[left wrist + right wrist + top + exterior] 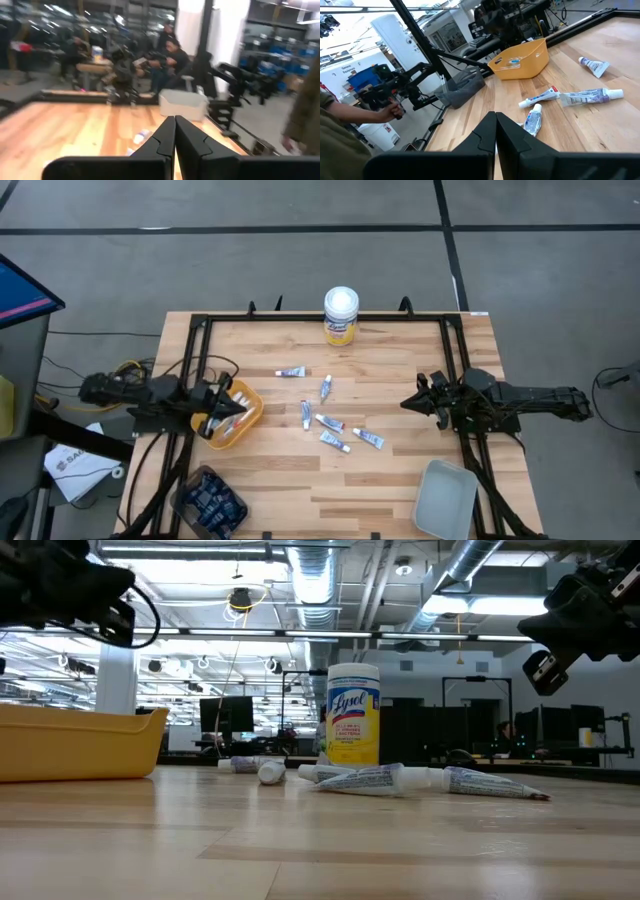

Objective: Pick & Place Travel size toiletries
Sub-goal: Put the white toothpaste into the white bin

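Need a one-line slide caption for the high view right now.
Left end effector above the yellow bin, right end effector waiting; six small tubes loose mid-table.

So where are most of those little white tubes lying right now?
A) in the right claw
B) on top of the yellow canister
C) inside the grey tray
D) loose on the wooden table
D: six small white tubes lie scattered on the bare wooden table, in the middle between the two arms.

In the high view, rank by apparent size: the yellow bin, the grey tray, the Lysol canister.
1. Grey tray
2. Yellow bin, a little smaller and partly hidden by the left gripper
3. Lysol canister
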Robot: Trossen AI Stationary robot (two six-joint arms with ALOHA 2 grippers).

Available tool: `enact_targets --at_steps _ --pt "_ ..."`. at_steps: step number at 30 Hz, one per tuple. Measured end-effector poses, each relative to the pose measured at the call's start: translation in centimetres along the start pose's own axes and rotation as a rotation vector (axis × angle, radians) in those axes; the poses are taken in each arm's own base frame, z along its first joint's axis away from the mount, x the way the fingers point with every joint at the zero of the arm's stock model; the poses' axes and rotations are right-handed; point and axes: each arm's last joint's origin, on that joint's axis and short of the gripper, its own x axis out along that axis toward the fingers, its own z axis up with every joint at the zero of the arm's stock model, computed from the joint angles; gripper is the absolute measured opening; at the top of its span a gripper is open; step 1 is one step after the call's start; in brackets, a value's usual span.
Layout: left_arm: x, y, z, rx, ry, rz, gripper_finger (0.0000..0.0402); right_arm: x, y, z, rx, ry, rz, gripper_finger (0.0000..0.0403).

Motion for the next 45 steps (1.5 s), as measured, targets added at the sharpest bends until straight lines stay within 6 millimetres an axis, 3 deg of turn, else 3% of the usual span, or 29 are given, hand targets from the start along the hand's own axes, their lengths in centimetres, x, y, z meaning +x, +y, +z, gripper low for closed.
enact_targets --at_steps 5,17,33,37,45 --pt "-0.1 0.7 -0.5 -0.030 0.066 -0.070 0.0002 0.0 0.0 0.0 0.000 0.000 0.000 0.0000" --pt "0.6 1.7 -1.5 -0.079 0.187 0.011 0.0002 0.0 0.0 0.0 0.000 0.000 0.000 0.0000" --pt "0.7 1.7 -1.2 -0.098 0.153 0.011 0.0002 0.0 0.0 0.1 0.000 -0.006 0.002 0.0000" --pt "0.7 1.7 -1.2 -0.098 0.152 0.011 0.0002 0.0 0.2 0.5 0.162 -0.049 0.021 0.0000" --pt "0.7 1.7 -1.1 -0.098 0.151 0.010 0.0002 -0.5 0.4 2.7 0.441 -0.392 -0.028 0.0000"
